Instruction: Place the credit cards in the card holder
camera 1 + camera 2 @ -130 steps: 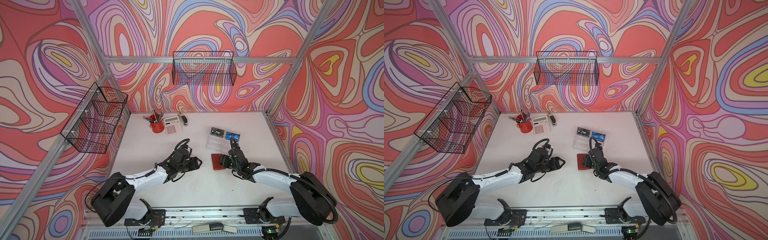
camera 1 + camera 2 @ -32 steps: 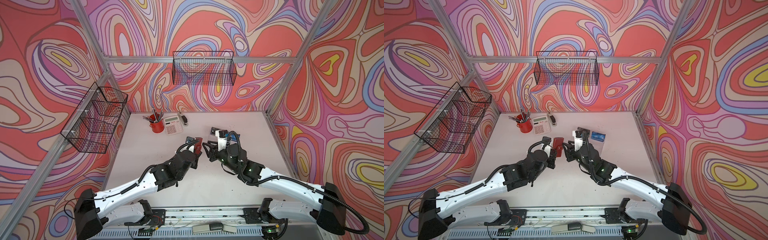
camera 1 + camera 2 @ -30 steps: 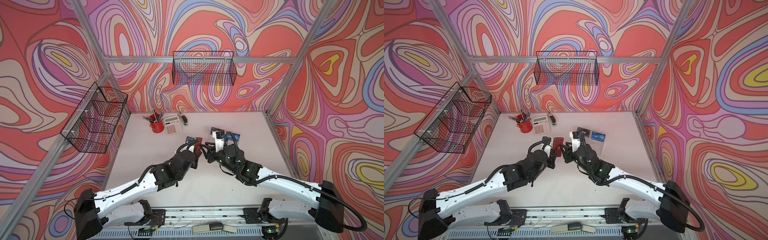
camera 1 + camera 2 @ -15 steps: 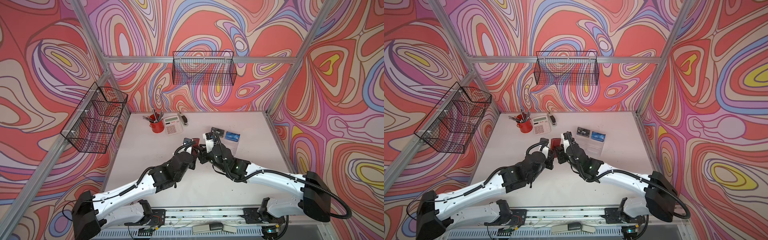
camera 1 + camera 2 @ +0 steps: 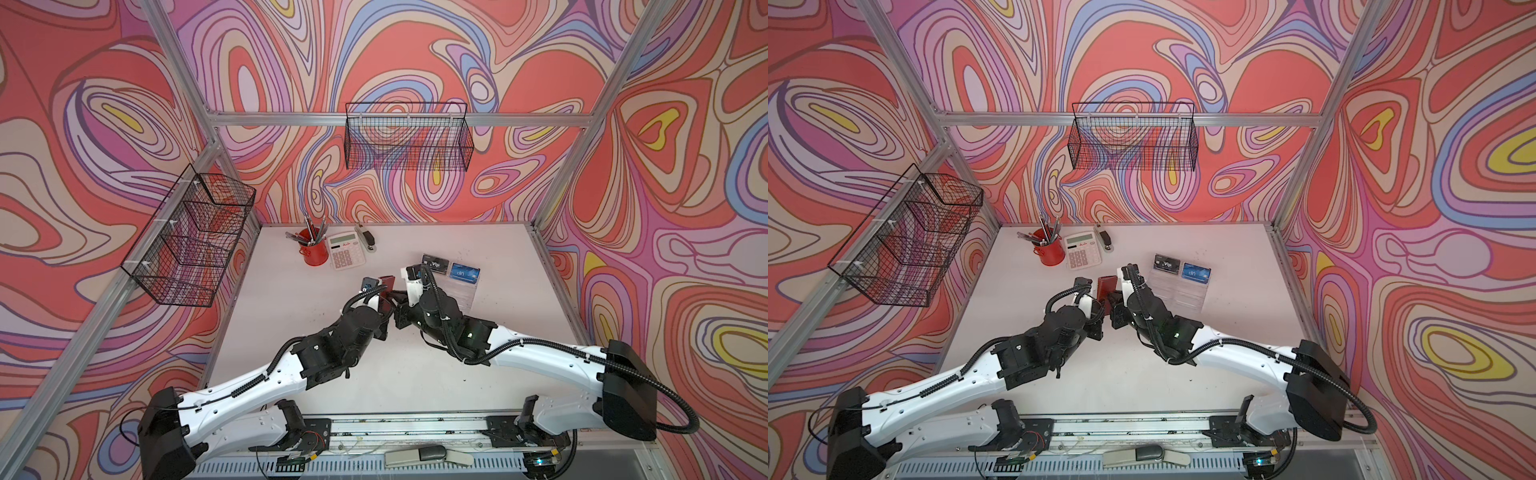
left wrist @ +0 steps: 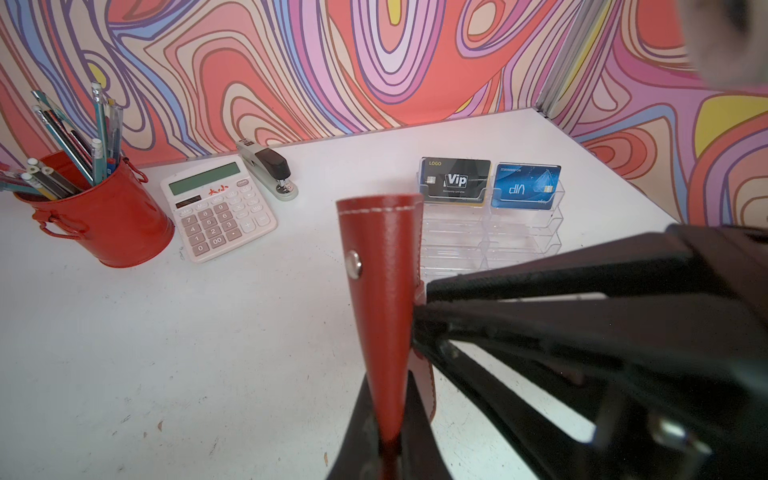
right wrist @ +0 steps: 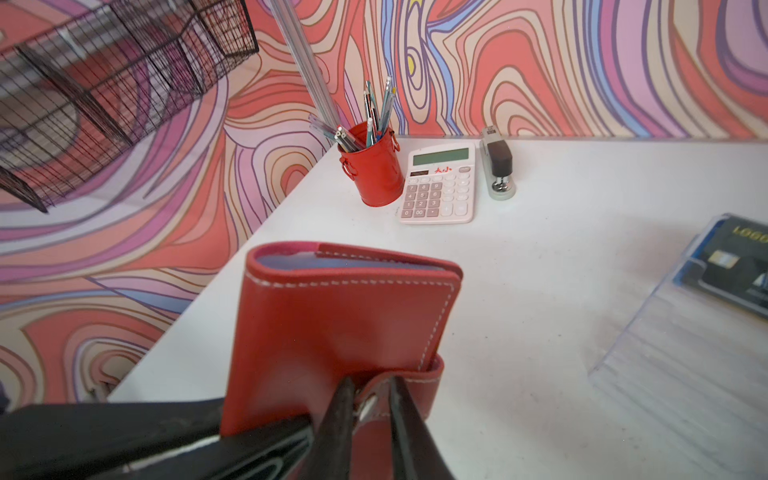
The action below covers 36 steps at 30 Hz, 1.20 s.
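The red card holder [image 5: 387, 282] [image 5: 1106, 286] is held upright above the table's middle. My left gripper [image 6: 388, 395] [image 5: 383, 306] is shut on its lower edge. My right gripper [image 7: 370, 386] [image 5: 395, 297] meets it from the right, shut on the snap tab strap [image 7: 403, 399]. The card holder [image 7: 340, 324] is closed, its stitched cover facing the right wrist view. Two credit cards stand in a clear acrylic stand [image 5: 457, 291]: a black VIP card [image 5: 435, 263] [image 6: 455, 180] and a blue card [image 5: 465, 272] [image 6: 525, 187].
At the back left of the table stand a red pen cup [image 5: 313, 251], a beige calculator [image 5: 347, 250] and a stapler [image 5: 366, 241]. Wire baskets hang on the left wall [image 5: 191, 241] and the back wall [image 5: 409, 143].
My right gripper has moved left to the card holder and shut on its strap. My left gripper now holds the holder upright, lifted off the table where it lay earlier.
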Available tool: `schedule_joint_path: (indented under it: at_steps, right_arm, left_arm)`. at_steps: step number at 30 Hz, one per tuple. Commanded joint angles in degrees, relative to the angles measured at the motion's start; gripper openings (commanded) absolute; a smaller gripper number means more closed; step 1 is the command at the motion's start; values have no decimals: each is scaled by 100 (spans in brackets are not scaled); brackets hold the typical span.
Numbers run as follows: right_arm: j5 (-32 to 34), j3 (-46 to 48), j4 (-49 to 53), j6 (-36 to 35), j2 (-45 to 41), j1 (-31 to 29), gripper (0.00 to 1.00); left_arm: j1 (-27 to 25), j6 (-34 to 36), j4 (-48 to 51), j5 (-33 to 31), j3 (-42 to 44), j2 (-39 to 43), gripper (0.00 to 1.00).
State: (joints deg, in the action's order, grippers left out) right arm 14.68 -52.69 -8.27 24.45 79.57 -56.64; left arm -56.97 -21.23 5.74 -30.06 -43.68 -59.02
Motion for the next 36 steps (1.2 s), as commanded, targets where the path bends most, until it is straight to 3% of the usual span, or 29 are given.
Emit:
schedule_joint_path:
  at_steps: [1, 3, 9, 14, 20, 24, 27, 33, 36]
  right_arm:
    - [394, -64, 242, 7, 119, 52, 5]
    - [466, -76, 280, 25, 137, 56, 0]
    - [972, 56, 265, 129, 110, 56, 0]
    - [1842, 195, 368, 247, -1, 63, 0]
    - [2152, 434, 224, 292, -279, 67, 0]
    - [2145, 454, 265, 314, -332, 72, 0]
    - [2026, 576, 115, 329, -447, 77, 11]
    - [1645, 1005, -225, 607, -916, 255, 25]
    - [937, 1202, -384, 836, -1063, 711, 27]
  left_arm:
    - [-33, -12, -332, -151, 18, 229, 0]
    - [-33, -29, -351, -196, 43, 265, 0]
    - [-33, -130, -359, -324, 117, 387, 0]
    - [-25, -232, -310, -342, 158, 518, 0]
    - [176, -376, -349, 84, 286, 747, 0]
    - [686, -767, -733, 1168, 653, 1015, 0]
    - [982, -1001, -1033, 1690, 914, 1256, 0]
    - [1002, -1119, -1530, 1703, 1338, 1688, 0]
    - [998, -1195, -1567, 1452, 1568, 1812, 0]
